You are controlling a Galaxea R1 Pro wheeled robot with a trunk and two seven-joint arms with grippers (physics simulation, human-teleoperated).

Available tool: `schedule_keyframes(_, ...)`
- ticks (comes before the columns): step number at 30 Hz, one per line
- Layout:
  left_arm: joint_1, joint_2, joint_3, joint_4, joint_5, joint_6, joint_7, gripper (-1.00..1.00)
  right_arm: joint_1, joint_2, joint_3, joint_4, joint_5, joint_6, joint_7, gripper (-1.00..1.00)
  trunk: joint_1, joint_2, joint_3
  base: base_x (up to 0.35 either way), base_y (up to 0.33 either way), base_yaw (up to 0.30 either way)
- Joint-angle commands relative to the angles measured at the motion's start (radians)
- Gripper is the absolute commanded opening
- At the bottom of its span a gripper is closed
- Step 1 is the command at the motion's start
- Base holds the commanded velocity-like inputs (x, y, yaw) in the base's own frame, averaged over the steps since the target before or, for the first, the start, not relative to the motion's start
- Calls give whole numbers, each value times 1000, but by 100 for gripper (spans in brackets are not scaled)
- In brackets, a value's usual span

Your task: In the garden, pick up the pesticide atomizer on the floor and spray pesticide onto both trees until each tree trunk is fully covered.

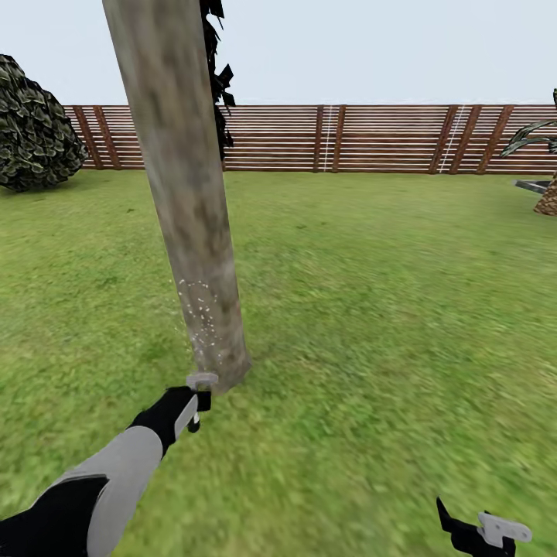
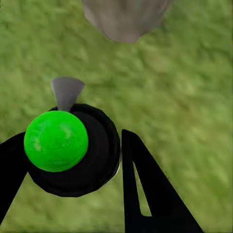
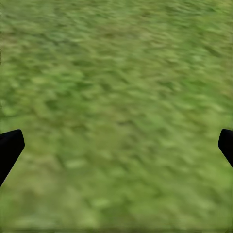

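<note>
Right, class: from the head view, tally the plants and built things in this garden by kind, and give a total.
Grey-brown tree trunk: 1
Round leafy bush: 1
Palm-like plant at the right edge: 1
Black-leaved tree behind the trunk: 1
Slatted wooden fence: 1
Total: 5
</note>
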Motion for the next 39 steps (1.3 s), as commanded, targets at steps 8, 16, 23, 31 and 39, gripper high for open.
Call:
schedule_keyframes(8, 71, -1, -10, 22, -11, -78, 58, -100, 0, -2, -1, 8, 83, 0, 0, 100, 0, 0, 0, 0, -160, 0)
schedule_keyframes(16, 79, 1, -8, 17, -8, -82, 106, -100, 0, 1, -1, 20, 100, -1, 0, 100, 0, 0, 0, 0, -272, 22)
schedule_keyframes(23, 80, 4, -4, 17, -8, -82, 107, -100, -1, 0, -1, 42, 100, 0, 0, 100, 0, 0, 0, 101, -271, 261)
schedule_keyframes(31, 80, 4, -6, 19, -5, -83, 106, -100, 0, 0, -1, 43, 100, 0, 0, 100, 0, 0, 0, 150, -263, 277)
schedule_keyframes(39, 80, 4, -8, 21, -2, -83, 106, -100, 0, 1, -1, 44, 100, 0, 0, 100, 0, 0, 0, 170, -245, 270)
